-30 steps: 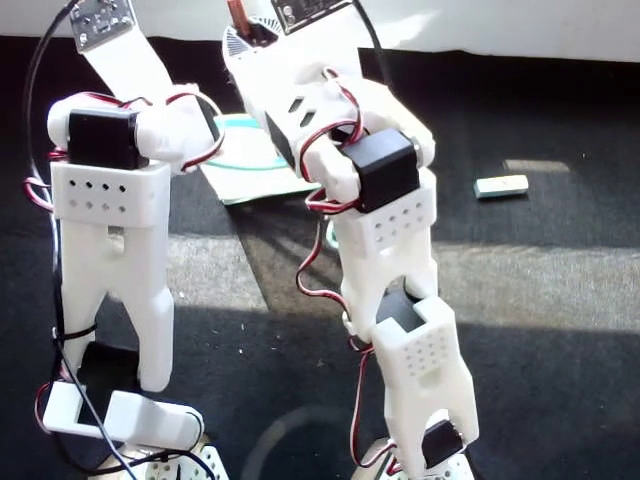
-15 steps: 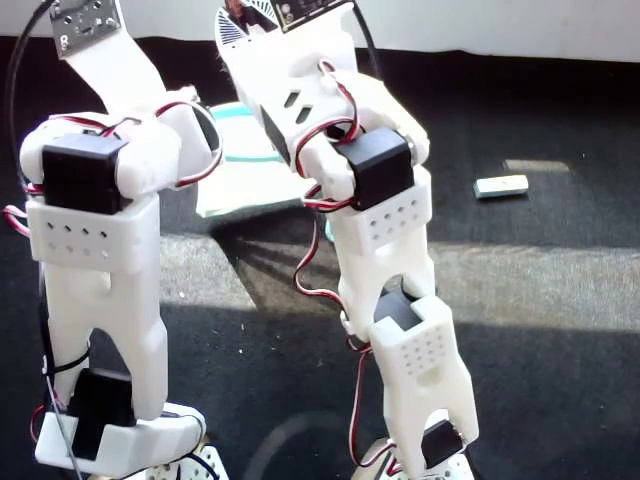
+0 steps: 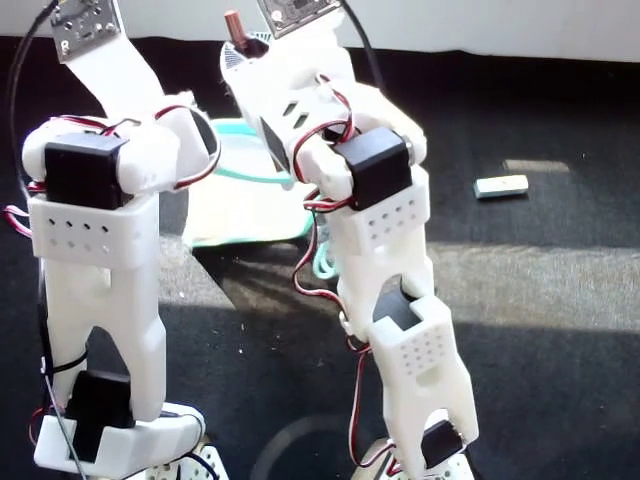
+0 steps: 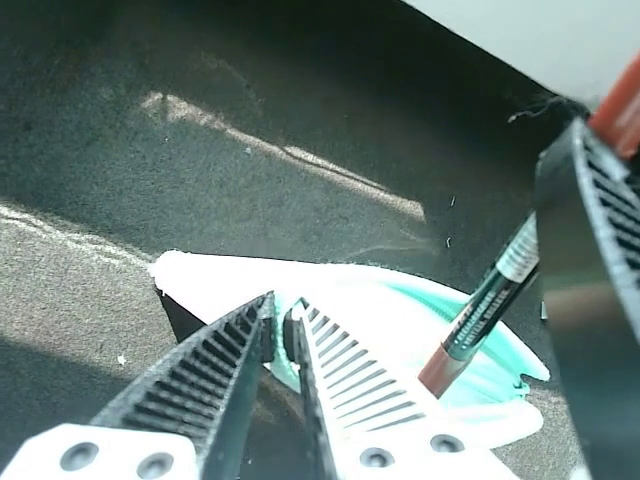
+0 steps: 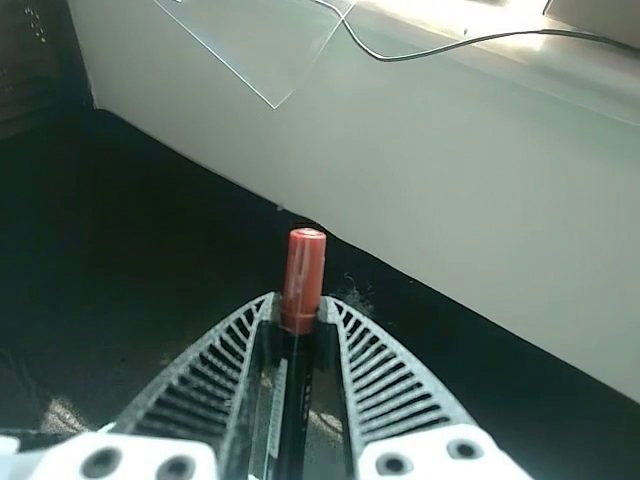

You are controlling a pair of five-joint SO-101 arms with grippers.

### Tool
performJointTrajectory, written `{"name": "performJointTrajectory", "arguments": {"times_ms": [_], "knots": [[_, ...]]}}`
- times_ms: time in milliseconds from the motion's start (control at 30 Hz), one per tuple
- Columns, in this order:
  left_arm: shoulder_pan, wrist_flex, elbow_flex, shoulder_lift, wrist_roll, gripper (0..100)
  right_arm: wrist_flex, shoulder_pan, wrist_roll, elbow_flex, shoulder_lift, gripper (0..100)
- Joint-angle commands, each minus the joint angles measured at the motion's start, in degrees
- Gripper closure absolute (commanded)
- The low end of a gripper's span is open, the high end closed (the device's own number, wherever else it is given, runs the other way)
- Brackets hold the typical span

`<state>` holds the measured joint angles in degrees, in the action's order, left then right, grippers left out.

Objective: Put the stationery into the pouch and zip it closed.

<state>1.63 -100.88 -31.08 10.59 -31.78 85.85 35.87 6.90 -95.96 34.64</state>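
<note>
The white pouch [image 3: 245,205] with a teal zip edge lies on the dark mat between the two arms. My left gripper [image 4: 280,335] is shut on the pouch's [image 4: 350,285] edge near its opening. A pen [image 5: 303,265] with a reddish-brown cap stands upright in my right gripper [image 5: 297,315], which is shut on it. From the left wrist, the pen [image 4: 485,300] slants down with its lower end at the teal mouth of the pouch. In the high view the pen's cap [image 3: 234,24] sticks up above the pouch's far end.
A small white eraser [image 3: 500,185] lies on the mat at the right, apart from the arms. A teal cord [image 3: 322,262] hangs by the right arm's forearm. A white wall [image 5: 480,200] runs along the back edge.
The left arm has shifted leftward and lower. The pouch has spread toward the front and shows more of its surface. The right gripper with the pen has tilted slightly, and the cap shows more.
</note>
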Motion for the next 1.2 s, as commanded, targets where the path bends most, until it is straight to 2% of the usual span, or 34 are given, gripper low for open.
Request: {"name": "performJointTrajectory", "arguments": {"times_ms": [0,133,300,467,633,733,900,1000,1100,1167], "knots": [[-1.0,0.1,1.7,2.6,0.5,99,0.5,0.5,0.4,-6.1,-0.5,99.2],[-1.0,0.1,2.0,2.6,0.5,99,2.9,1.1,0.4,-6.1,-0.5,96.9],[-1.2,0.5,2.3,2.6,0.5,99,6.7,4.1,0.6,-6.1,-0.8,78.7],[-1.3,0.7,2.4,2.6,0.5,99,6.4,5.6,0.6,-6.1,-1.0,80.3],[-1.3,0.9,4.7,2.6,0.5,99,6.4,3.3,0.7,-6.1,-2.5,80.4],[-1.3,1.8,8.3,2.6,0.5,99,4.3,-2.3,0.7,-6.1,-6.9,80.4],[-1.4,4.2,11.4,2.7,0.5,99,2.5,-21.0,0.4,-6.1,-12.5,80.4],[-1.4,5.2,11.2,2.7,0.5,99,5.1,-31.2,0.4,-3.2,-8.7,80.4],[-1.0,6.1,11.1,2.7,0.5,99,5.1,-37.6,-0.4,3.5,-0.4,80.4],[-1.0,6.2,11.0,2.7,0.5,99,3.6,-40.7,-6.5,7.2,5.9,80.4]]}}
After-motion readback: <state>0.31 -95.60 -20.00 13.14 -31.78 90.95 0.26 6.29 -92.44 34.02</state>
